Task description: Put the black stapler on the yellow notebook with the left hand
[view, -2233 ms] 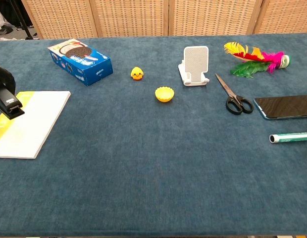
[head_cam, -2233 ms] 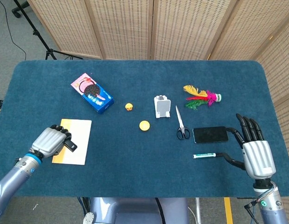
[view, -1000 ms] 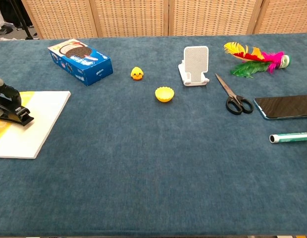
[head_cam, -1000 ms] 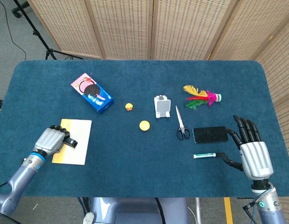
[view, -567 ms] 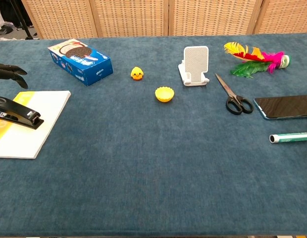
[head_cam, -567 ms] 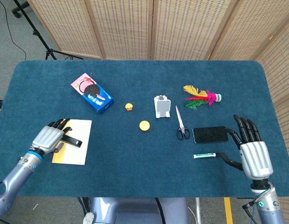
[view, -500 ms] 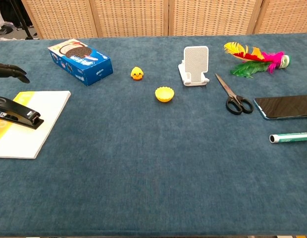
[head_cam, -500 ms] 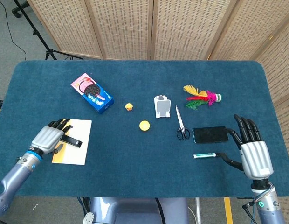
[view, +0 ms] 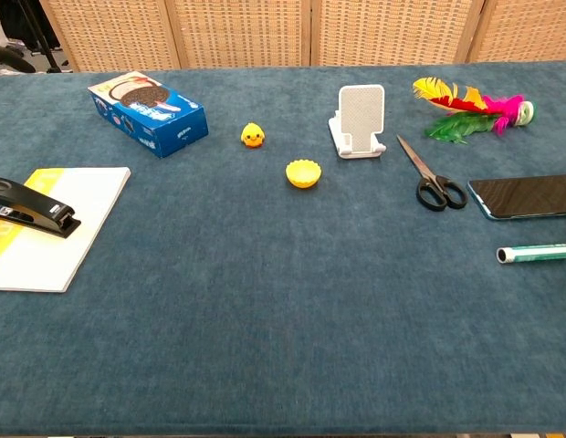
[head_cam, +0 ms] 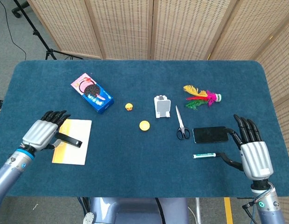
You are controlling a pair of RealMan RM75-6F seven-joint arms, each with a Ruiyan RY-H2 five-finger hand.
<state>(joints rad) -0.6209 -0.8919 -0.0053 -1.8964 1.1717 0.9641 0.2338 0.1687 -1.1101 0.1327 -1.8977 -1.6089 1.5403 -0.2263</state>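
The black stapler [head_cam: 70, 140] lies flat on the yellow notebook [head_cam: 78, 150], near its left part; the chest view shows the stapler [view: 32, 209] resting on the notebook [view: 68, 237] at the left edge. My left hand [head_cam: 41, 132] hovers open just left of the notebook, fingers spread, holding nothing, clear of the stapler. My right hand [head_cam: 253, 151] hovers open at the table's right front, fingers straight. Only my left hand's fingertips show in the chest view, at its top left edge.
A blue cookie box [head_cam: 92, 93] lies behind the notebook. A small yellow duck [head_cam: 129, 107], a yellow cup [head_cam: 144, 125] and a white phone stand [head_cam: 161, 106] sit mid-table. Scissors [head_cam: 182, 126], a black phone [head_cam: 210, 135], a marker [head_cam: 204, 155] and a feather shuttlecock [head_cam: 201, 97] are at the right.
My left hand set the stapler down on the notebook, opened its fingers and drew back up and to the left, almost leaving the chest view. The right hand stayed still.
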